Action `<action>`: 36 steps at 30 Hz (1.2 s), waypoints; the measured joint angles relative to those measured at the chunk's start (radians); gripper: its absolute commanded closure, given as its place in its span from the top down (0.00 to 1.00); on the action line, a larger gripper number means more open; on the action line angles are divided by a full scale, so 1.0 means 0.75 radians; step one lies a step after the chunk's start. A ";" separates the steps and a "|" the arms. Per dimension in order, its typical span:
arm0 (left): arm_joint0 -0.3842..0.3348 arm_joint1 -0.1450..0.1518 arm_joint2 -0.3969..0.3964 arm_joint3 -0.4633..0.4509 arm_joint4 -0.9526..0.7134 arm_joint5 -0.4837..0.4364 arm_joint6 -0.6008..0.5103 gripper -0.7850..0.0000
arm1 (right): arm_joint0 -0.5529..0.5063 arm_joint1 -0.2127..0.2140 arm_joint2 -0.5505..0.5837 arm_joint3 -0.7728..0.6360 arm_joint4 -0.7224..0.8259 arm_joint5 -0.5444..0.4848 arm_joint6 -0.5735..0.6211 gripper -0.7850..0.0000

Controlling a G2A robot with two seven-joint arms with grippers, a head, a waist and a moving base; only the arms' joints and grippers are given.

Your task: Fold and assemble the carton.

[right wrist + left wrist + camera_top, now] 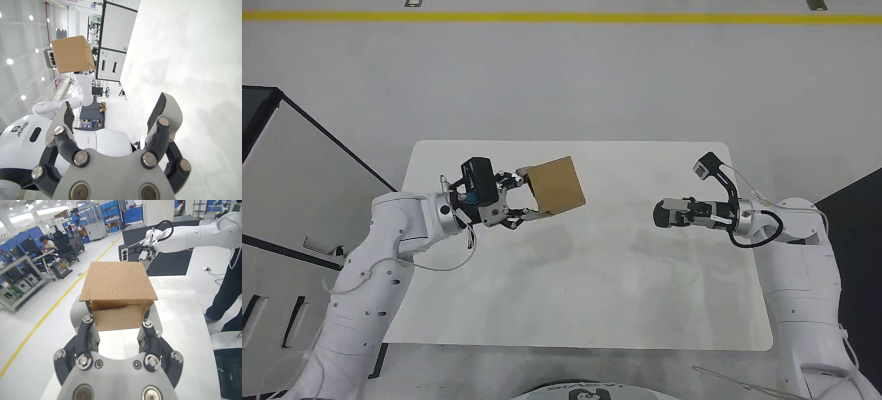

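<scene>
Carton [553, 186]: plain brown corrugated cardboard, boxy, matte, flat faces w/ crisp edges. In top view it's at approx 11 o'clock from table centre, skewed to the table edges, one squarish face up. It's held clear of the tabletop: in right wrist view the carton [72, 55] is in the air, apart from the white surface. In left wrist view the carton [117, 289] shows its near end. The top panel overhangs as a thin lip, and below it is a flap w/ a ragged, torn-looking upper edge, dark slit btwn the two.

Left gripper [527, 197], approx 10 o'clock from table centre: jaws spread to box width & clamped on the carton's opposite side walls at that near end [115, 317]. It has smooth white finger shells [74, 311], black curved links and a silver metal base plate w/ round screw heads.

Right gripper [660, 213], approx 2 o'clock from table centre, at 3 o'clock of the carton & well apart from it. Jaws wide open [115, 109], nothing btwn them. Its pads [157, 108] are black w/ fine ribbing, set in pale shells.

Table [642, 290]: white, smooth, rectangular w/ rounded corners.
</scene>
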 measured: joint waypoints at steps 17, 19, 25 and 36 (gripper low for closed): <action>0.048 0.045 -0.149 -0.372 -0.028 0.005 -0.068 0.00 | 0.000 0.000 0.000 0.000 0.000 0.000 0.000 1.00; 0.039 0.057 -0.173 -0.471 0.063 0.002 -0.027 0.00 | 0.000 0.000 0.000 0.000 0.000 0.000 0.000 1.00; 0.017 0.109 -0.207 -0.643 0.271 0.002 0.066 0.00 | 0.000 0.000 0.000 0.000 0.000 0.000 0.000 1.00; 0.025 0.133 -0.238 -0.672 0.308 0.002 0.100 0.00 | 0.000 0.000 0.000 0.000 0.000 0.000 0.000 1.00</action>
